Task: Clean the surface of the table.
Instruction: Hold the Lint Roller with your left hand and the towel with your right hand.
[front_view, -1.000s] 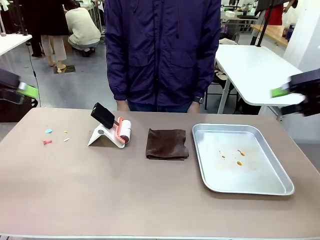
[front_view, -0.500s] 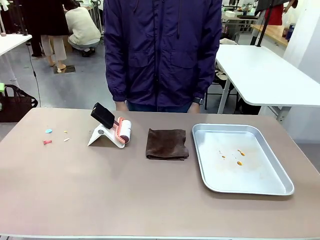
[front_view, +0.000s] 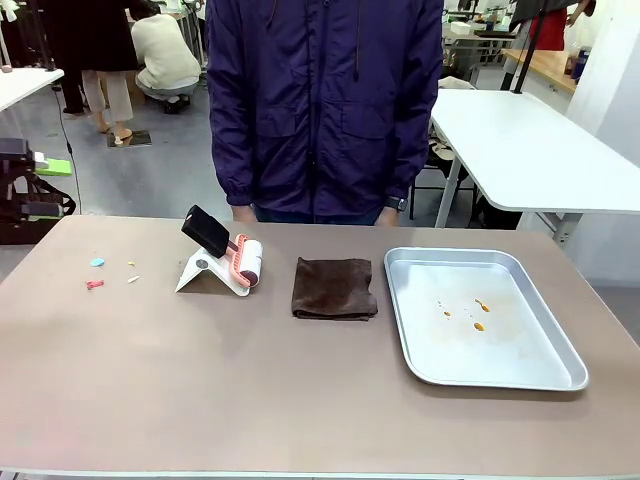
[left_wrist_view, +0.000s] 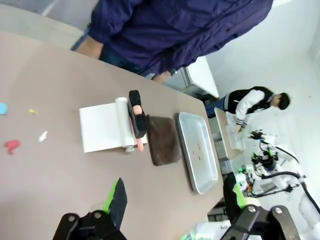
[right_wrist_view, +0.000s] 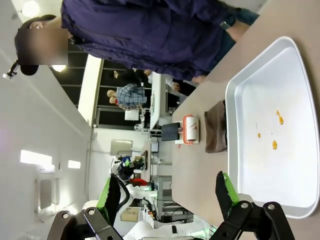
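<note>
**Work surface.** The table (front_view: 300, 400) is a wide rectangle with a smooth, matte taupe-brown top and a thin pale edge. It spans the front view from side to side, with the person (front_view: 325, 100) at its far edge.

**Debris.** Small scraps lie at the far left of the top: a pale blue round bit (front_view: 97, 262), a red bit (front_view: 94, 285) and two pale slivers (front_view: 132, 272). They are well apart from the other items.

**Items on the surface.** Three items sit in a row across the far half.
- A lint roller (front_view: 245, 260) has a black handle, a salmon frame and a white cylinder. It leans on a white wedge-shaped stand (front_view: 198, 276).
- A dark brown cloth (front_view: 335, 288), folded square with a soft nap, lies flat between the roller and the tray.
- A shallow silver metal tray (front_view: 560, 378) with rounded corners lies just beside the cloth. Orange specks (front_view: 478, 326) dot its floor.

**Tools.**
- The left gripper (left_wrist_view: 173, 197) hangs off the table's left end. Its green-padded fingers are spread wide with nothing between them.
- The right gripper (right_wrist_view: 169, 194) looks along the tray from the table's right end, and is likewise spread and empty.

**Surroundings.** A white-topped table (front_view: 520, 140) stands behind, to the right.
</note>
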